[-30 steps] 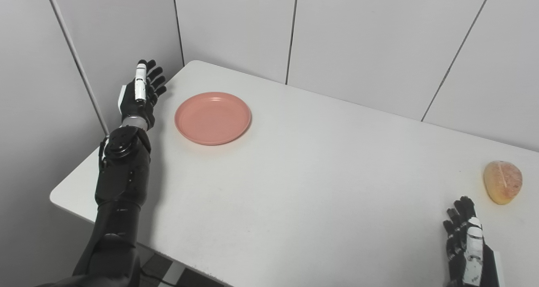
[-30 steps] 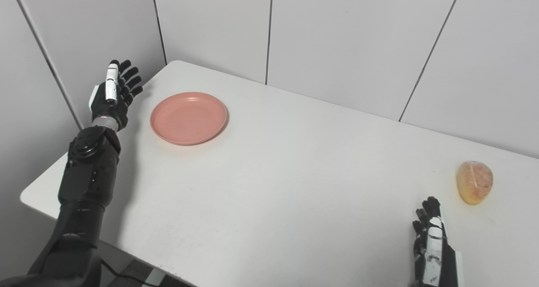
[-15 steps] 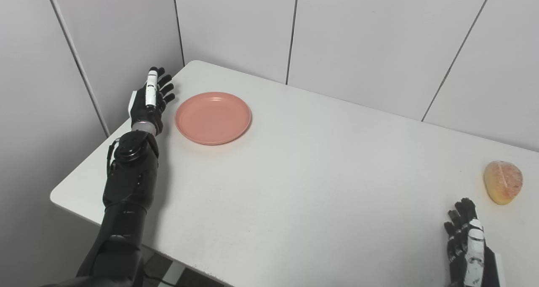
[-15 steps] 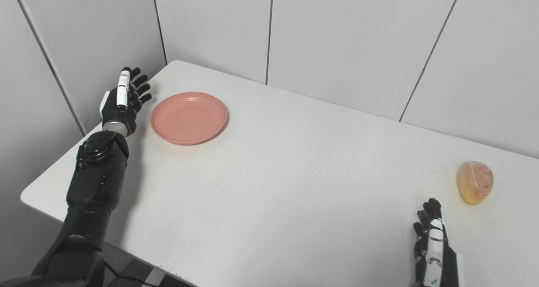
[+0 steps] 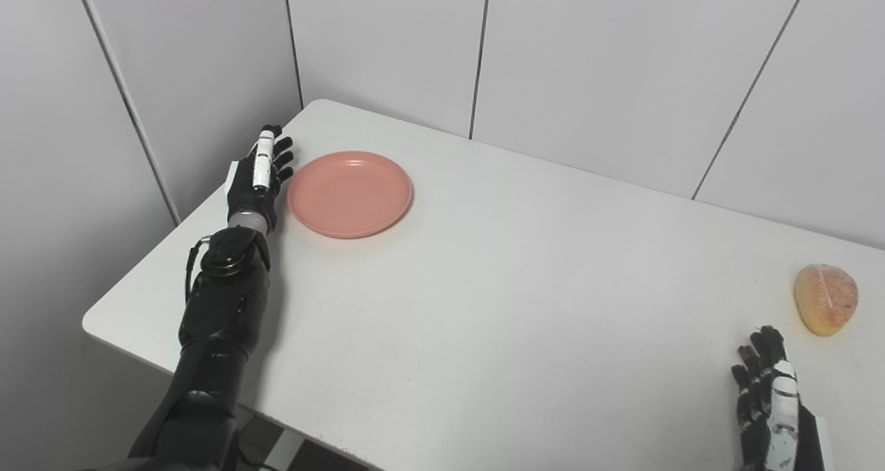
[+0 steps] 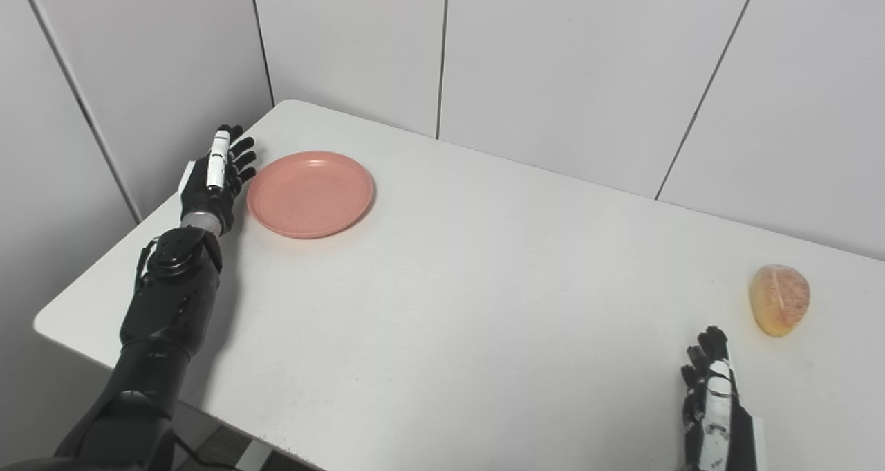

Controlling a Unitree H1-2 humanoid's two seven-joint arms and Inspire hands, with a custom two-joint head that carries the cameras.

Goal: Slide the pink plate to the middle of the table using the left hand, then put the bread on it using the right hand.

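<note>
Now I see my left hand (image 5: 257,180) spread and empty, fingers just beside the pink plate (image 5: 350,193) at its nine o'clock, right hand (image 5: 772,405) spread, bread (image 5: 825,299) at its one o'clock, table (image 5: 498,291).

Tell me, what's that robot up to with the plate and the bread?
Its left hand is open beside the pink plate, at the rim near the table's far left corner; whether they touch is unclear. The plate isn't in the middle yet. The bread lies untouched at the far right, with the right hand open just short of it.
</note>
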